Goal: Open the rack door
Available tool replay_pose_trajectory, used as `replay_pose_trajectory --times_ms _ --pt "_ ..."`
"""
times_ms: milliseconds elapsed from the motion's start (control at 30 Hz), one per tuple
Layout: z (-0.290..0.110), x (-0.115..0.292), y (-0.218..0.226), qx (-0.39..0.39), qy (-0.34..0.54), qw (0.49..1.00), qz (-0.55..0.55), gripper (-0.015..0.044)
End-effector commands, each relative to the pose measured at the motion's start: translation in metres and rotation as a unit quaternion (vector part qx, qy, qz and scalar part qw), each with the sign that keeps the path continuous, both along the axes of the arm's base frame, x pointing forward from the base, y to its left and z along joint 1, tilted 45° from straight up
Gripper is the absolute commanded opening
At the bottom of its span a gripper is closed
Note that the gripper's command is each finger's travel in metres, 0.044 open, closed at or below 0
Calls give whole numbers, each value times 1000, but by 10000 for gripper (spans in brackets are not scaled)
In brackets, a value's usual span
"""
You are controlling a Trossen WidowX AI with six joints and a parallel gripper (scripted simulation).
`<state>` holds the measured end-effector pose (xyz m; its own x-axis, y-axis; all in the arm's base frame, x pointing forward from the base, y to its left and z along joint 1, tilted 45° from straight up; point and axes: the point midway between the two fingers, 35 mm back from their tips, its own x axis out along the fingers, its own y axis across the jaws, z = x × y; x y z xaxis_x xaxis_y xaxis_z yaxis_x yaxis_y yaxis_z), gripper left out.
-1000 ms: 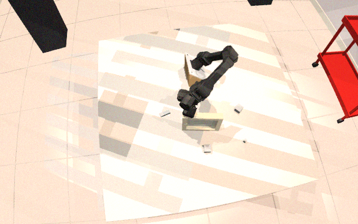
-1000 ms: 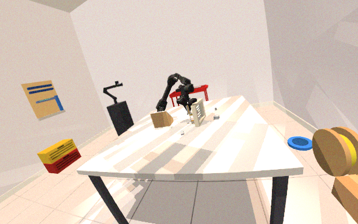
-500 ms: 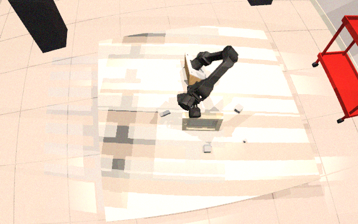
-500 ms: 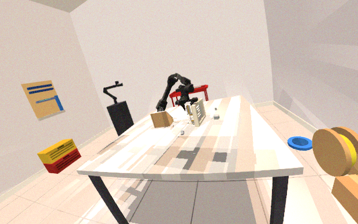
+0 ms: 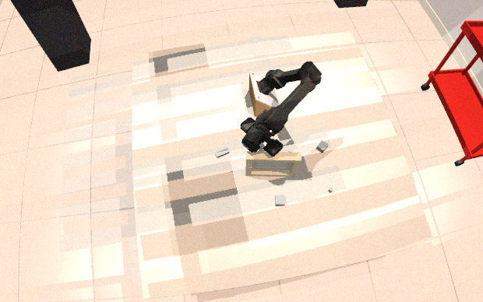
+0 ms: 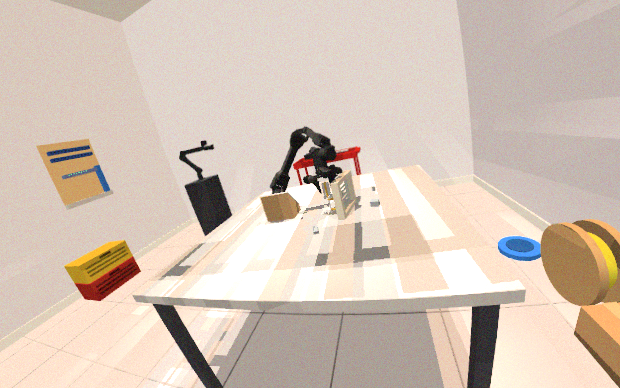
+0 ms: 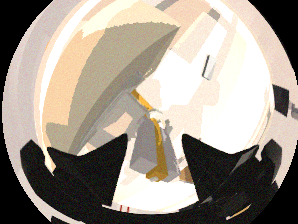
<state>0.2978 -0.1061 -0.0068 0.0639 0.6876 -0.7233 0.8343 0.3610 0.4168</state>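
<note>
My gripper (image 5: pixel 262 145) (image 6: pixel 323 176) (image 7: pixel 155 136) is open, low on the back side of the pale rack frame (image 5: pixel 273 156) (image 6: pixel 346 199) (image 7: pixel 125 55). The frame stands upright on the table (image 5: pixel 331 249) (image 6: pixel 350 301). In the wrist view the grey handle (image 7: pixel 145 145), with a gold strip, stands between the parted fingers, with gaps on both sides. The door is mostly hidden by the gripper in the top view. A narrow pale piece with a yellow-brown middle (image 6: pixel 325 188) stands off the frame's side under the gripper; its angle cannot be told.
A cardboard-coloured box (image 5: pixel 260 107) (image 6: pixel 277 207) stands beside the arm base. A small grey bar (image 5: pixel 222 152) (image 6: pixel 315 229) (image 7: pixel 209 67) lies left of the frame in the top view. Other small blocks (image 5: pixel 322 146) (image 5: pixel 280 200) (image 5: pixel 330 190) lie right of and beyond it.
</note>
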Motion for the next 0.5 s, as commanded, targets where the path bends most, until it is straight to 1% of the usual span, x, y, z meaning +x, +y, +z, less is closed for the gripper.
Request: replay_pose_trajectory --times_ms 0,233,467 --pt "0 0 0 -6 -72 995 73 281" --pt "0 0 0 -17 -188 962 196 281" --pt "0 0 0 -28 -300 901 313 281"
